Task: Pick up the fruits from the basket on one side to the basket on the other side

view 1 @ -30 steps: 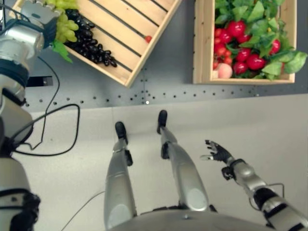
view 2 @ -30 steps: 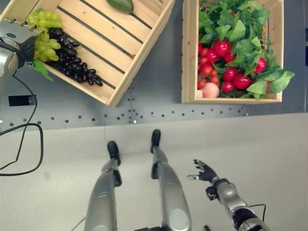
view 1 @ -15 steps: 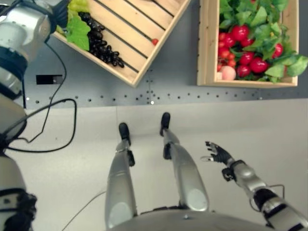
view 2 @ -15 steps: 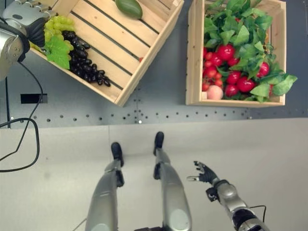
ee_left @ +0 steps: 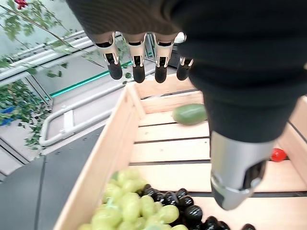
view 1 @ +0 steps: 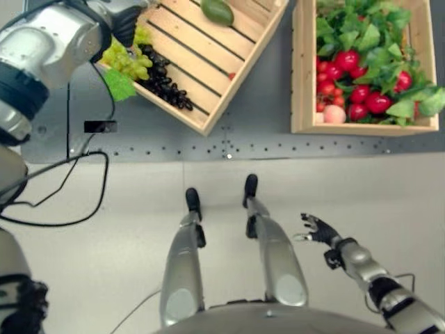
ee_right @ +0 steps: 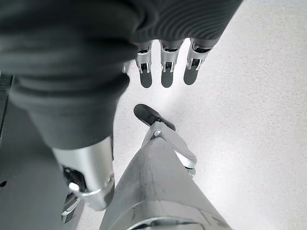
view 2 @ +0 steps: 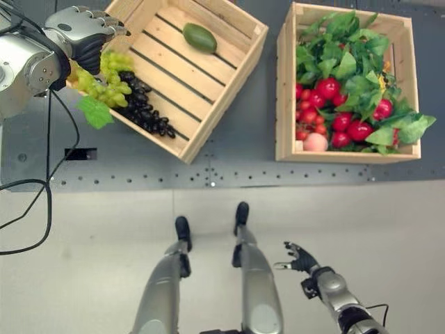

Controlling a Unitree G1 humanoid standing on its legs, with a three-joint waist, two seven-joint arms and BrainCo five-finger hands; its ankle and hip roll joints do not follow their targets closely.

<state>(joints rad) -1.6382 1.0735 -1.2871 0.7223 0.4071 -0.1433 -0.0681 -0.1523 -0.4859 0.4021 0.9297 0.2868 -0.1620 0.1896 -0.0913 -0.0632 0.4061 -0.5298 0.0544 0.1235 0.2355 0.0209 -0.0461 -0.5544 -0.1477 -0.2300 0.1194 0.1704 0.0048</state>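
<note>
Left hand poised over the grapes at the corner of the left crate.

The left hand (view 2: 82, 38) is held above the green grapes (view 2: 104, 75) with fingers relaxed and nothing gripped in the wrist view — a stance judged to precede a grasp or follow a release. Black grapes (view 2: 146, 111) and an avocado (view 2: 199, 37) lie in the left crate (view 2: 229, 83); red fruit (view 2: 338, 115) is heaped under leaves in the right crate (view 2: 285, 83). The right hand (view 2: 299, 259) is kept low and open — idle.
</note>
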